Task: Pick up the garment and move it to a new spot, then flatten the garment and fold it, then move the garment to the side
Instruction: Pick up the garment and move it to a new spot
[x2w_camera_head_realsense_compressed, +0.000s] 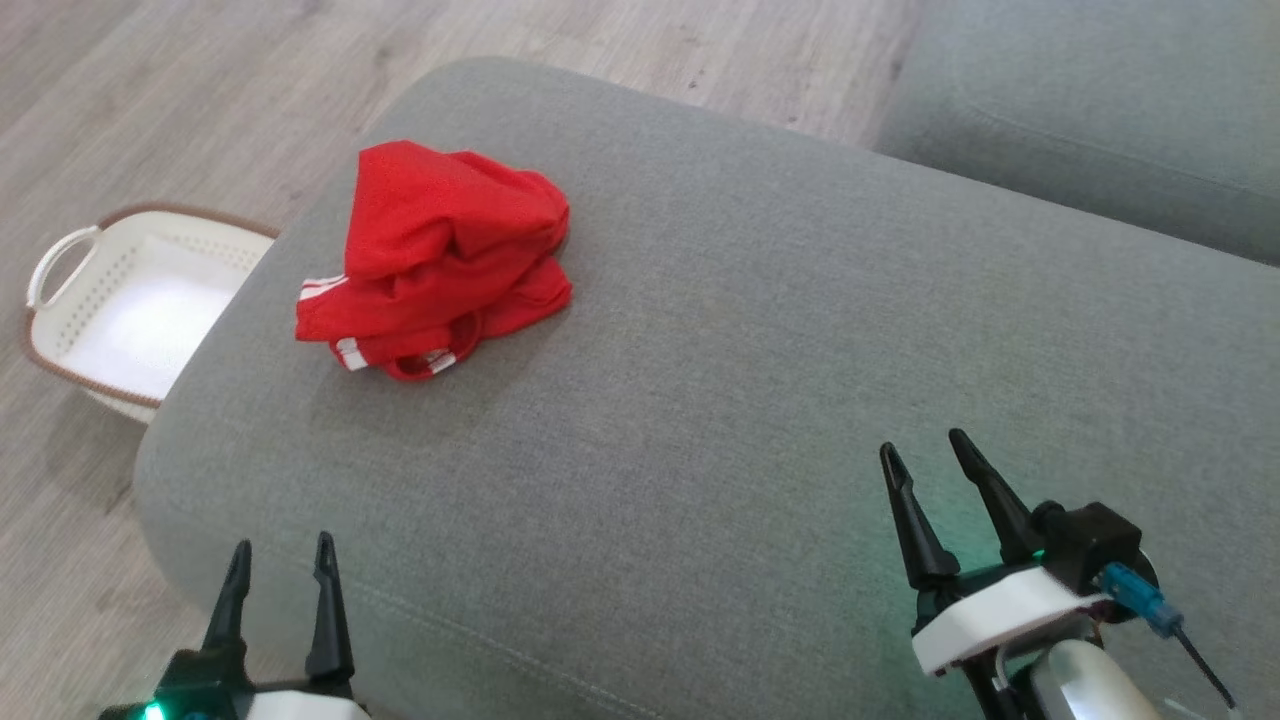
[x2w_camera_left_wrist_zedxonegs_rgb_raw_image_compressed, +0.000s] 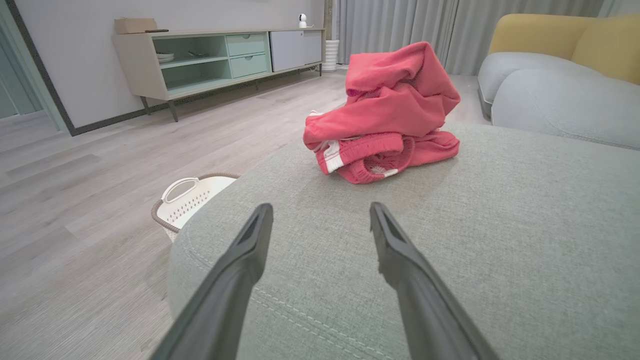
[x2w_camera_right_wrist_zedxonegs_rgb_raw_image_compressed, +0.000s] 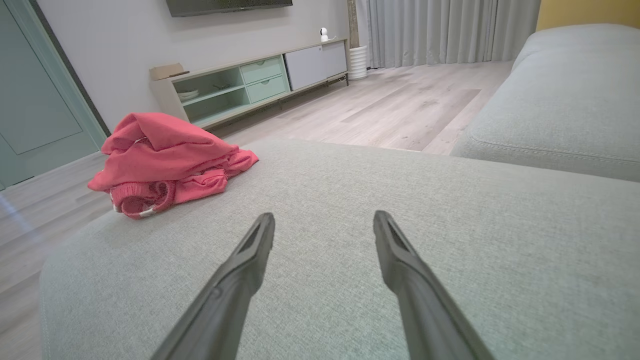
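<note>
I see the garment (x2w_camera_head_realsense_compressed: 440, 255) crumpled on the cushion (x2w_camera_head_realsense_compressed: 700, 420) (basket (x2w_camera_head_realsense_compressed: 130, 300) beside it); left gripper (x2w_camera_head_realsense_compressed: 283, 541) and right gripper (x2w_camera_head_realsense_compressed: 921, 440) hover above the bare cushion, fingers apart.

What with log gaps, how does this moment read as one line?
red garment crumpled on grey sofa; left gripper jaws open; right gripper jaws open

**Colours and patterns, as observed**

Garment (x2w_camera_head_realsense_compressed: 440, 250): red, with white stripes noted at the ribbed edges. Cushion (x2w_camera_head_realsense_compressed: 760, 400): grey, fine woven fleck. Basket (x2w_camera_head_realsense_compressed: 75, 320): white, dotted with rows of holes, brown rim. Floor (x2w_camera_head_realsense_compressed: 200, 90): pale grey-brown wood grain. Sofa back (x2w_camera_left_wrist_zedxonegs_rgb_raw_image_compressed: 555, 35): mustard yellow. Cabinet (x2w_camera_left_wrist_zedxonegs_rgb_raw_image_compressed: 247, 65): beige frame, mint-green drawers recorded.
</note>
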